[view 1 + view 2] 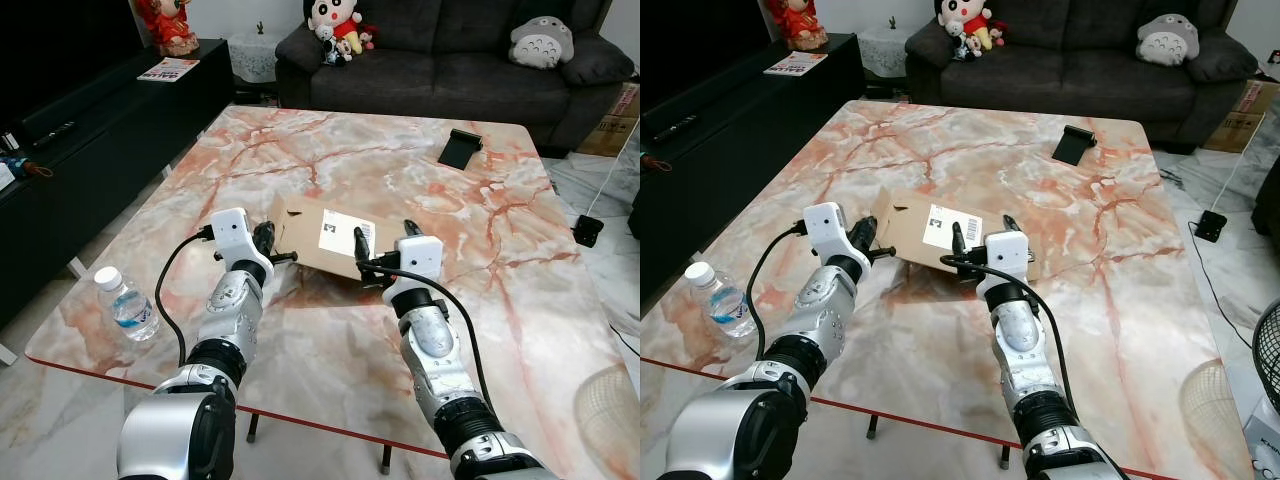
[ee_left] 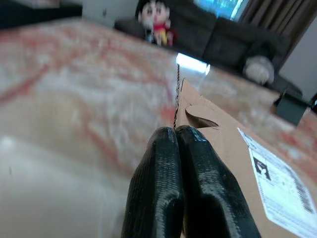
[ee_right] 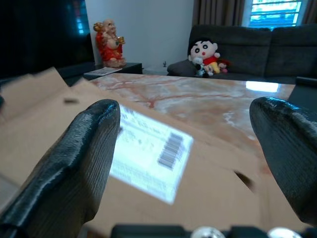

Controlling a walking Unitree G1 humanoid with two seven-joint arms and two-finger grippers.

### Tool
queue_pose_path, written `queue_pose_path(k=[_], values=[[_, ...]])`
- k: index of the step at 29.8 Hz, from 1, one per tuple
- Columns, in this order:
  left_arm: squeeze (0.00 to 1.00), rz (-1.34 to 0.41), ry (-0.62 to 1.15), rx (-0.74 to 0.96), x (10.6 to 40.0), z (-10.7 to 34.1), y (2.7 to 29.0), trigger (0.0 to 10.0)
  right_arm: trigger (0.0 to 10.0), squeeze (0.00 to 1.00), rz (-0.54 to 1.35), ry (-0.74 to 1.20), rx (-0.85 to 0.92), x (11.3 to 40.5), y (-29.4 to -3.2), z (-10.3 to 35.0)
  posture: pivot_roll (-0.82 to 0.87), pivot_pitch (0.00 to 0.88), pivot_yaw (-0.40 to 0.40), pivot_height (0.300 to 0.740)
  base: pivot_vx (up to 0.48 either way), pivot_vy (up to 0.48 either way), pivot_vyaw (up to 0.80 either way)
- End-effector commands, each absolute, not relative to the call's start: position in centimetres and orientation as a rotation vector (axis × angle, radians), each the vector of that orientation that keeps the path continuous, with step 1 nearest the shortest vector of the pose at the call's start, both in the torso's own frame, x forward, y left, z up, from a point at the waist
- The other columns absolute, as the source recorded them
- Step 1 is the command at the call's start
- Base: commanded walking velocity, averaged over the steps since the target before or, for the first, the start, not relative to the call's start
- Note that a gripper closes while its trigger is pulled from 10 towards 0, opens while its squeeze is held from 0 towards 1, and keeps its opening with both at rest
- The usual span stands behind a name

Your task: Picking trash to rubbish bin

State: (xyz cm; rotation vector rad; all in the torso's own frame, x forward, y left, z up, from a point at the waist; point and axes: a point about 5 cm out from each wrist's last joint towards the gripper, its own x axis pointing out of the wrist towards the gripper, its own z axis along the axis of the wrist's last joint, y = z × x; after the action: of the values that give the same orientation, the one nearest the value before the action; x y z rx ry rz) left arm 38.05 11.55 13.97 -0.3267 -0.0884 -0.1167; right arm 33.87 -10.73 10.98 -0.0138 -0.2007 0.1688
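A flattened brown cardboard box (image 1: 320, 232) with a white shipping label is held at a tilt over the marble table (image 1: 330, 150), just in front of me. My left gripper (image 1: 267, 240) is at the box's left edge with its fingers (image 2: 168, 163) pressed together on the cardboard edge (image 2: 198, 106). My right gripper (image 1: 385, 238) is open at the box's near right part, one finger (image 3: 94, 148) over the label side and the other past the right end. A clear plastic water bottle (image 1: 125, 302) stands near the table's front left corner.
A black flat object (image 1: 460, 148) lies at the table's far right. A dark sofa (image 1: 450, 50) with plush toys stands behind the table, and a black TV cabinet (image 1: 90, 130) runs along the left. A fan (image 1: 612, 410) and a cable are on the floor to the right.
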Motion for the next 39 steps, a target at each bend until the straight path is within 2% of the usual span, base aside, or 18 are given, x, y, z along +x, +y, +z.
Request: queue_pose_path(k=[1,9,12,18,29,39], values=[[0.0,-0.134,-0.13,-0.283,38.0,14.5,11.3,10.0,10.0,0.0,0.16,-0.239,-0.009,34.2,-10.6,12.0,-0.08,0.0,0.035,0.74,0.0,0.0,0.0],[0.0,-0.123,-0.207,-0.26,37.8,15.4,11.2,10.0,10.0,0.0,0.148,-0.257,-0.006,34.3,-10.6,12.2,-0.08,0.0,0.035,0.74,0.0,0.0,0.0],[0.0,-0.101,-0.313,-0.159,37.6,16.7,11.7,10.0,10.0,0.0,0.101,-0.349,0.016,34.5,-11.3,14.0,-0.08,0.0,0.032,0.74,0.0,0.0,0.0],[0.0,-0.08,-0.4,-0.079,37.6,18.4,11.7,10.0,10.0,0.0,0.085,-0.375,0.017,34.9,-11.6,14.9,-0.08,0.0,0.023,0.74,0.0,0.0,0.0],[0.0,-0.066,-0.473,0.021,37.4,19.4,11.4,10.0,10.0,0.0,0.039,-0.387,0.019,34.9,-12.6,15.0,-0.08,0.0,0.03,0.74,0.0,0.0,0.0],[0.0,-0.049,-0.477,0.004,37.3,19.4,11.2,10.0,10.0,0.0,0.022,-0.404,0.028,34.9,-12.9,15.4,-0.08,0.0,0.033,0.74,0.0,0.0,0.0]])
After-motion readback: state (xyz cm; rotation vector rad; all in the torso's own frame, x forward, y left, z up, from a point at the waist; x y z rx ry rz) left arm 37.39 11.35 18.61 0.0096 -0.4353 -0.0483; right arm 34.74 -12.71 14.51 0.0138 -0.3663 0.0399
